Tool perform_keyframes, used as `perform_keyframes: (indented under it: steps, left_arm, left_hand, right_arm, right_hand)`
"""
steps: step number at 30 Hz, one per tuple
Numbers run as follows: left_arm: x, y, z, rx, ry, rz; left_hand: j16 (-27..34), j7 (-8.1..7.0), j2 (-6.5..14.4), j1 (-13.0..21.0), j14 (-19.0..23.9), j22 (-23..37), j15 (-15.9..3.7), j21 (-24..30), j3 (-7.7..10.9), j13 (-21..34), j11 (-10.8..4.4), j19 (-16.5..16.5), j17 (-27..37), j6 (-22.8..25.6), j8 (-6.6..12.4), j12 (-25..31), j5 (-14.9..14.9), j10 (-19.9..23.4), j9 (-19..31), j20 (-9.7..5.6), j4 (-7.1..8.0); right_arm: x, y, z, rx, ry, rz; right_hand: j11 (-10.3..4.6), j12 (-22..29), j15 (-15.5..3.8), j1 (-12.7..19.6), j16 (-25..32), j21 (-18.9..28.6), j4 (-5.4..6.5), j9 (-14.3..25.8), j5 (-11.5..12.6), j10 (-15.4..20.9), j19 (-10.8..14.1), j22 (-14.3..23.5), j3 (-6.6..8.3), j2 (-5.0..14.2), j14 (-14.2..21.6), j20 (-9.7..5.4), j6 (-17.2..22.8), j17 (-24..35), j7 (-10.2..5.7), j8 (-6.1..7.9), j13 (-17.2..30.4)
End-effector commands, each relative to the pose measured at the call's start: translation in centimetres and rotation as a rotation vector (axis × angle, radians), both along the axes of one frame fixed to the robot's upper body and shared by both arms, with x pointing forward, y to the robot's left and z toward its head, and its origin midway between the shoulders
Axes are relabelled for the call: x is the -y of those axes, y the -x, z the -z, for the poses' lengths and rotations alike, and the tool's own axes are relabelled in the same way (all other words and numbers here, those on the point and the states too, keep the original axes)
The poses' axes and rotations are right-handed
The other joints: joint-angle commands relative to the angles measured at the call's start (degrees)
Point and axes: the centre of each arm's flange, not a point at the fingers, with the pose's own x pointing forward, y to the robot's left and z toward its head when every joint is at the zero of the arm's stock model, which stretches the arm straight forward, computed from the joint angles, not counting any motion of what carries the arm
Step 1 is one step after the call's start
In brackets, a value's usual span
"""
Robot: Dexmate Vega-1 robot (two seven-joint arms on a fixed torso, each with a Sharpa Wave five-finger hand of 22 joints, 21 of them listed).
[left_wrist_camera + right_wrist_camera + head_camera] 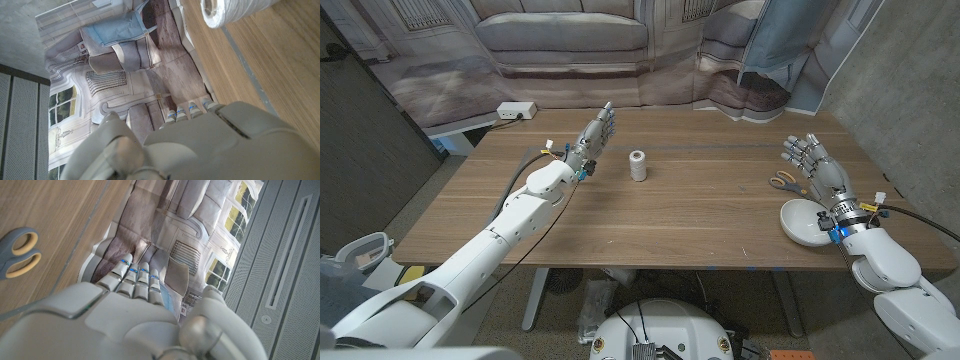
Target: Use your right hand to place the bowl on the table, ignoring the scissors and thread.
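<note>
A white bowl [808, 222] sits upright on the wooden table [700, 215] near its right front corner, close beside my right wrist. My right hand [812, 158] is farther back than the bowl, fingers extended and holding nothing. The scissors [782, 181], with grey and yellow handles, lie just left of that hand; their handles [17, 252] show beside my right hand [140, 320] in the right wrist view. A white thread spool [638, 165] stands upright at mid-table. My left hand [597, 133] is held up left of the spool, fingers straight and empty. The spool's end [225, 11] shows beyond my left hand [210, 145].
A white power strip [516, 110] lies at the table's far left corner. A printed backdrop of a sofa [570, 35] hangs behind the table. The table's right edge runs close to the bowl and my right forearm.
</note>
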Motion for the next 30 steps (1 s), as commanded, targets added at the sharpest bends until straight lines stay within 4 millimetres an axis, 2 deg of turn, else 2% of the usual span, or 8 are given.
perform_keyframes:
  steps: [1,17,26,30]
  left_arm:
    - [-0.4,0.5,0.1,0.000,0.003,-0.013]
    - [0.0,0.3,0.1,-0.007,0.000,-0.011]
    - [-0.3,1.1,0.2,0.001,0.000,-0.024]
    - [-0.2,1.5,0.0,0.007,-0.001,-0.025]
  left_hand:
    - [0.3,-0.21,0.0,0.5,-3.1,0.1,0.05,0.1,-0.38,0.1,-0.10,-1.4,0.3,-2.7,-0.03,0.2,-0.2,-2.4,0.1,-2.52,0.12]
    - [0.3,-0.17,0.1,0.6,-3.1,0.1,0.07,0.1,-0.48,0.1,-0.08,-1.5,0.3,-2.7,-0.04,0.2,-0.3,-2.5,0.1,-2.53,0.11]
    - [0.3,-0.22,0.1,0.6,-3.1,0.1,0.07,0.1,-0.53,0.1,-0.07,-1.5,0.3,-2.7,-0.05,0.2,-0.3,-2.5,0.1,-2.54,0.10]
    - [0.3,-0.15,0.1,0.7,-3.1,0.1,0.05,0.1,-0.56,0.1,0.00,-1.5,0.3,-2.5,0.01,0.2,-0.3,-2.4,0.1,-2.52,0.10]
  right_arm:
    - [0.1,1.0,0.6,0.005,0.000,0.011]
    - [0.5,1.8,1.5,0.002,-0.003,0.027]
    - [0.5,2.6,1.9,0.023,0.006,0.036]
    - [0.8,3.0,2.1,0.027,0.002,0.042]
  right_hand:
    - [-0.14,0.1,0.13,0.5,0.0,-0.2,-0.33,0.1,-0.1,0.6,0.5,0.2,0.02,0.47,0.6,-1.64,0.6,0.1,-0.06,0.17,0.3]
    - [-0.43,0.2,-0.37,0.5,0.2,-0.3,-0.42,0.1,-0.1,1.3,1.3,0.2,-0.10,0.55,1.5,-1.88,1.1,0.1,-0.19,0.18,0.3]
    - [-0.59,0.2,-0.47,0.6,0.1,-0.5,-0.47,0.1,-0.1,1.5,1.4,0.2,-0.14,0.57,1.7,-1.85,1.3,0.1,-0.35,0.19,0.3]
    - [-1.20,0.2,-0.61,0.8,0.2,-0.6,-0.53,0.1,-0.1,1.7,1.5,0.2,0.03,0.95,1.9,-1.97,1.5,0.1,-0.56,0.24,0.3]
